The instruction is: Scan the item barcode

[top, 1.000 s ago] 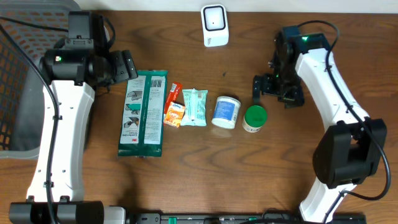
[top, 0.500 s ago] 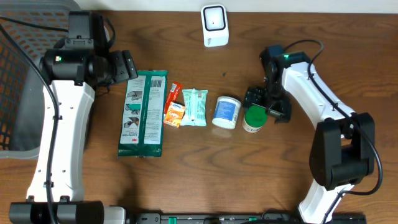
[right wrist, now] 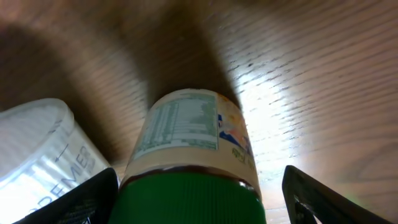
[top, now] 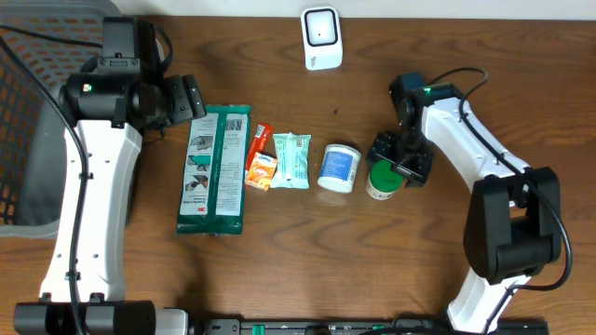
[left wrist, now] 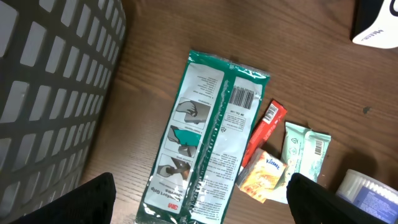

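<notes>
A small jar with a green lid (top: 380, 177) stands at the right end of a row of items. My right gripper (top: 397, 164) is down over it. In the right wrist view the green-lidded jar (right wrist: 186, 155) fills the space between the fingers of the right gripper (right wrist: 199, 202); the left finger is at the lid's edge and a gap shows on the right side, so it is open. A white barcode scanner (top: 320, 37) stands at the table's far edge. My left gripper (top: 191, 98) hangs open above a green glove package (left wrist: 214, 137), holding nothing.
Lying in the row are the green package (top: 216, 169), a red stick packet (top: 258, 141), an orange tissue pack (top: 262, 172), a mint wipes pack (top: 291, 160) and a white tub (top: 339, 168), the tub right beside the jar. A dark mesh basket (top: 37, 112) stands at the left.
My right gripper has moved left and toward the near edge, from beside the jar to over it, and its jaws have narrowed. The left arm has stayed still.
</notes>
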You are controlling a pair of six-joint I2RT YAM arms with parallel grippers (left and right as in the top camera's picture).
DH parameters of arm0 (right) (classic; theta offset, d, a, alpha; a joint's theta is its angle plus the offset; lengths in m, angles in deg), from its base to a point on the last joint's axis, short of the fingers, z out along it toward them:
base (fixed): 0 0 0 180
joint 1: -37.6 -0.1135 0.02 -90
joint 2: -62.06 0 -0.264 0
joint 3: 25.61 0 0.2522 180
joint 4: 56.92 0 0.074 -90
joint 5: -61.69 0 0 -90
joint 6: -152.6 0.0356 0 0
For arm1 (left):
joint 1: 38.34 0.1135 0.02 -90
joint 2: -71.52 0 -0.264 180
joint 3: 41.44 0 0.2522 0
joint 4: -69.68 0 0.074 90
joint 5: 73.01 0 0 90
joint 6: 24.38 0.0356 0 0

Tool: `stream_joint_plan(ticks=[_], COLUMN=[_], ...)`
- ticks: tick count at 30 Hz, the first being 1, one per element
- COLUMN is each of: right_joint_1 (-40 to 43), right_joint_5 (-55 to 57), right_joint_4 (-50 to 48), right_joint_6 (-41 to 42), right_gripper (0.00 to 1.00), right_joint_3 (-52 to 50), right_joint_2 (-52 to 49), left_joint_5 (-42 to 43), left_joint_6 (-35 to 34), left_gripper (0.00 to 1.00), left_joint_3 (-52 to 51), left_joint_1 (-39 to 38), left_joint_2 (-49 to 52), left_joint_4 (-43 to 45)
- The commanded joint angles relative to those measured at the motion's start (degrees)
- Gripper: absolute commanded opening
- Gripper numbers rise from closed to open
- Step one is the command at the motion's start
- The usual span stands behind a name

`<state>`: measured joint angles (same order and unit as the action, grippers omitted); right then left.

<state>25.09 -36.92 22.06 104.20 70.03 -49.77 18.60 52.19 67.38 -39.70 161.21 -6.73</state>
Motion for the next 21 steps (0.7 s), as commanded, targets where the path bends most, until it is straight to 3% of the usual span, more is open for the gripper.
stream_joint_plan(ticks=[1, 13, 21], right_joint_1=[2.58, 4.17, 0.74], right_joint_5=[0.79, -5.86, -4.17], right_joint_4=[0.44, 3.21, 3.72], right_joint_6=[-2.43, 0.39, 8.74], right_gripper=[0.81, 0.97, 0.96], right_joint_3=[-0.31, -0.31, -0.37], right_joint_2=[1.25, 1.25, 1.25], left_joint_5=[0.39, 0.39, 0.39], left_joint_6=[0.28, 0.31, 0.31], left_gripper=[0.88, 0.88, 0.88], left_joint_3=[-0.09, -0.09, -0.09], left_joint_1=[0.17, 0.17, 0.17], left_joint_2=[0.44, 0.44, 0.44], left_joint_4=[-0.11, -0.11, -0.11])
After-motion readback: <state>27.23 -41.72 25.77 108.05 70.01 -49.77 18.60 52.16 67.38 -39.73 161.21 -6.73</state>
